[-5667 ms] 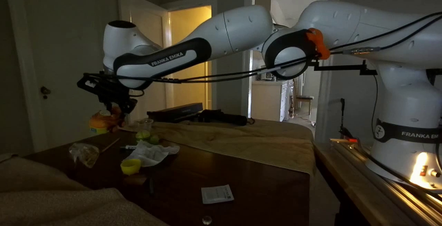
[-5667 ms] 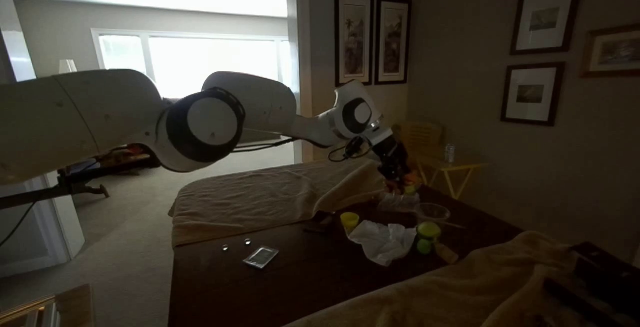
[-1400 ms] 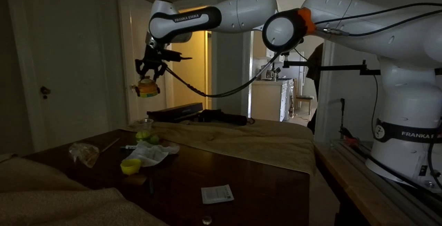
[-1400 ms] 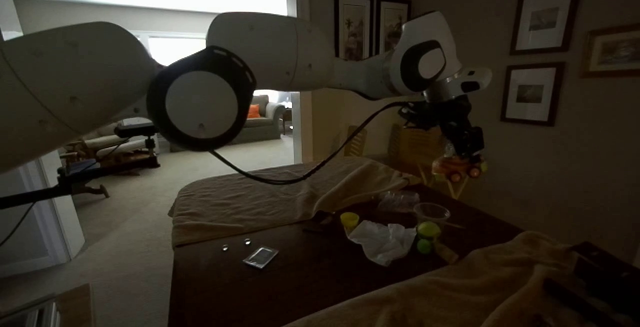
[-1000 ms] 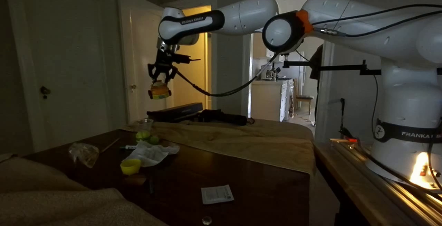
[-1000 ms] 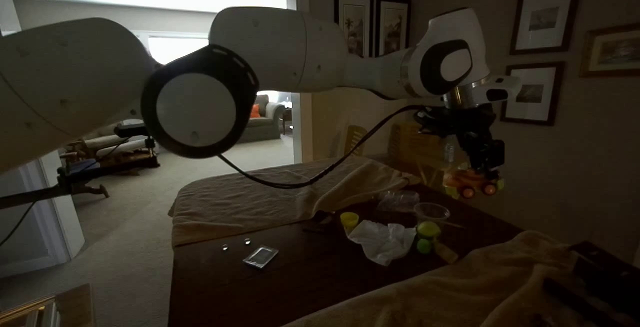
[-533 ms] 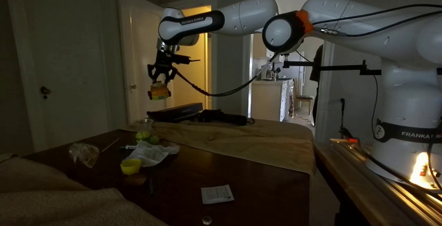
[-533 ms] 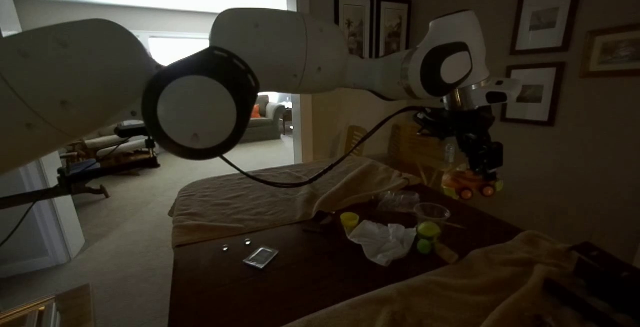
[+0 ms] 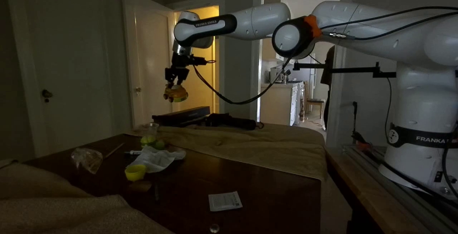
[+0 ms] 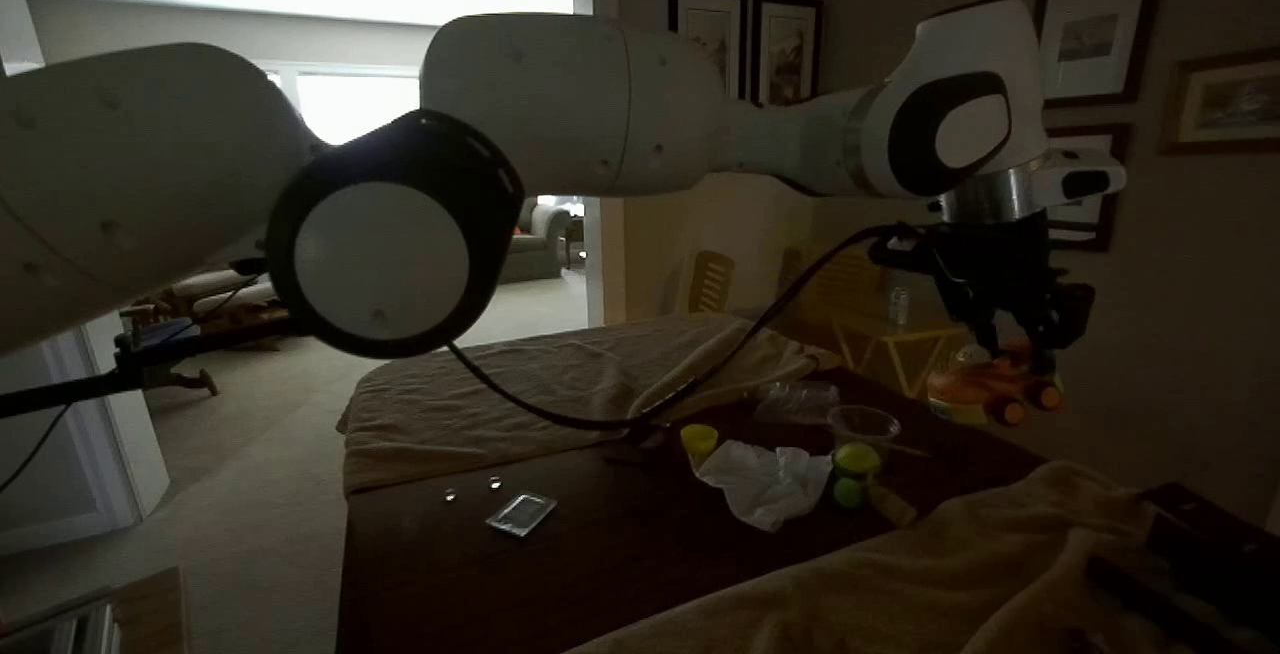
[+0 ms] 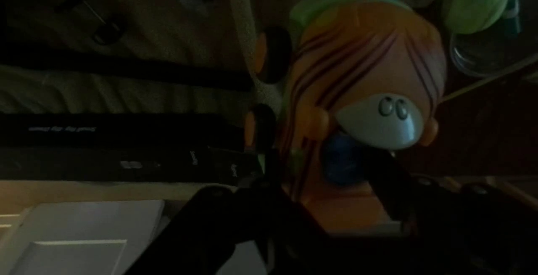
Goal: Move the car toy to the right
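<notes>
Evidently the car toy (image 11: 353, 85) is up in the air, its striped orange body clamped in the gripper (image 10: 1016, 358), which is closed on it just beside the white, big-eyed face. Since half a second ago it has shifted toward the right of the picture in both exterior views, turning with the gripper as it went; some seconds back it was low by the transparent bag (image 10: 795, 402). I judge that travel to run to the robot's own right, so the carry looks well along, with lowering and letting go still to do. Behind the toy in the wrist view pass the border of the tan cloth (image 9: 247, 151) and the dark tabletop (image 9: 272, 198), though how high it hangs, and whether it is wholly inside the tabletop's far edge, I cannot tell. To one side sit the transparent cup (image 10: 865, 424) and a yellow-green round thing (image 10: 857, 459), with the crumpled white sheet (image 10: 765, 484) beside them; to the other, the black box (image 9: 184, 116) and a black bundle (image 9: 232, 121) take up part of the cloth. That makes the broad stretch of cloth nearer the robot's base (image 9: 411, 162) the likeliest landing place, though its folds might tip a wheel. Going straight down would risk a knock against cup or box, and the far edge, to my eye, leaves little margin should the toy roll once let go.
</notes>
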`<state>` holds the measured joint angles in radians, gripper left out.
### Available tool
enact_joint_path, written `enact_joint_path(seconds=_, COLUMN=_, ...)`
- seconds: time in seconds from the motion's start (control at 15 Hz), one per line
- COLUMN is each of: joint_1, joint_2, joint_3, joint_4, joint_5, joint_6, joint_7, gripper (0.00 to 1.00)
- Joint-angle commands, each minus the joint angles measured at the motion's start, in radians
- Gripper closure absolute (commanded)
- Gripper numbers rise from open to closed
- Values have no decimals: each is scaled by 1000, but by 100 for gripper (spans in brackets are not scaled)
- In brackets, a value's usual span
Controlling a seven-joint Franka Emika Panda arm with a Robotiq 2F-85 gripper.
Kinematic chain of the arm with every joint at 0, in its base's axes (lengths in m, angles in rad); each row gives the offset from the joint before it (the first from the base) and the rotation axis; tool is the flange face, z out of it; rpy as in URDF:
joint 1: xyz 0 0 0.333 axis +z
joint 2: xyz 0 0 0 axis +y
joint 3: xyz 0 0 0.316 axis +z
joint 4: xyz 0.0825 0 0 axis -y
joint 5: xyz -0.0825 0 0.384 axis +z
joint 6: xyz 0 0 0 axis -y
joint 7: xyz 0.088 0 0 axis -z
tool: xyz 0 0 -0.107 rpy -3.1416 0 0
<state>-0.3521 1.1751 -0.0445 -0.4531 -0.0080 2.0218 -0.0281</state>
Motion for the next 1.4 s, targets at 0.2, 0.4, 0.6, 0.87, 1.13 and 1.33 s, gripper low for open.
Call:
enact_joint_path(seconds=0.2, joint_1=-94, joint_2=47, joint_3=114, joint_4=37, joint_5=89, joint_6=-56, joint_7=-425, gripper=69)
enact_joint_path(seconds=0.4, joint_1=-132, joint_2=62, joint_3=150, joint_4=30, joint_5=116, joint_6=-146, joint_7=-576, gripper=69)
enact_joint_path(seconds=0.6, joint_1=-124, joint_2=84, joint_3=117, joint_4=49, joint_5=98, joint_6=-161, joint_7=-531, gripper=44)
enact_joint_path(seconds=0.87, joint_1=-130, joint_2=79, joint_3=122, joint_4=38, joint_5=103, joint_6=-168, joint_7=-545, gripper=44)
enact_joint_path(seconds=1.13, joint_1=-122, joint_2=81, joint_3=118, joint_4=43, joint_5=83, joint_6=-157, joint_7=-630, gripper=69)
enact_joint_path(seconds=1.33, joint_1=-143, joint_2=69, joint_3=94, joint_4=32, joint_5=62, joint_6=-170, joint_7=-746, gripper=69)
